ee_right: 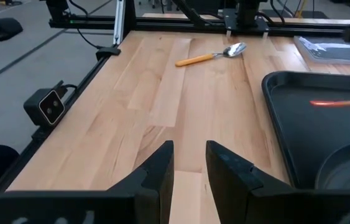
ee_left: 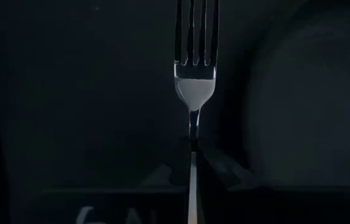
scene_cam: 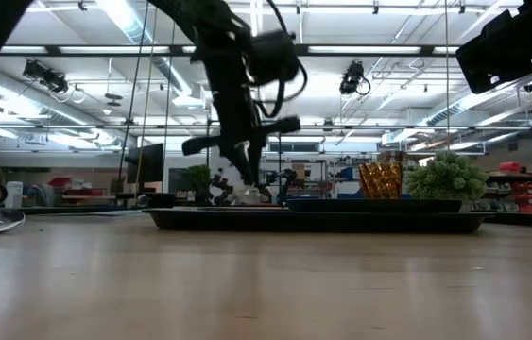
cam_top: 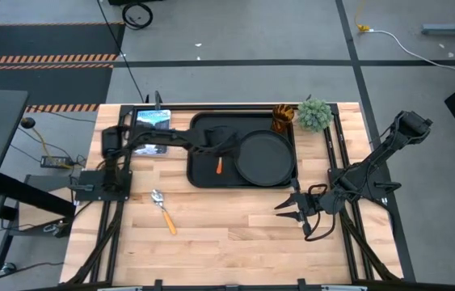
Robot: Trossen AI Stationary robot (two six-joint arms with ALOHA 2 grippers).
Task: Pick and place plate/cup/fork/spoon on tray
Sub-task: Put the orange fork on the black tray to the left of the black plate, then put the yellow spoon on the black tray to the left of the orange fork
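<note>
The black tray (cam_top: pixel 203 129) lies at the table's far middle. The round black plate (cam_top: pixel 263 158) rests in its right half. The amber cup (cam_top: pixel 282 120) stands at the tray's far right corner. My left gripper (cam_top: pixel 224 147) is over the tray, left of the plate, shut on the fork (ee_left: pixel 194 81), whose reddish handle (cam_top: pixel 219 166) points toward the near edge. The spoon (cam_top: pixel 162 208) lies flat on the table, near and left of the tray. My right gripper (cam_top: pixel 296 208) is open and empty, near the tray's near right corner. My left gripper pinches the fork's thin neck (ee_left: pixel 193 134), just below the tines, between its two fingers. The fingers point down and lie across the fork. The fork is level, low in the tray; whether it rests on the tray floor or hangs just above it, I cannot tell.
A fuzzy green potted plant (cam_top: pixel 314 113) stands at the far right, beside the cup. A flat bluish packet (cam_top: pixel 153 121) lies at the far left, by the left arm's base. Bare wood stretches along the near half of the table (cam_top: pixel 227 234).
</note>
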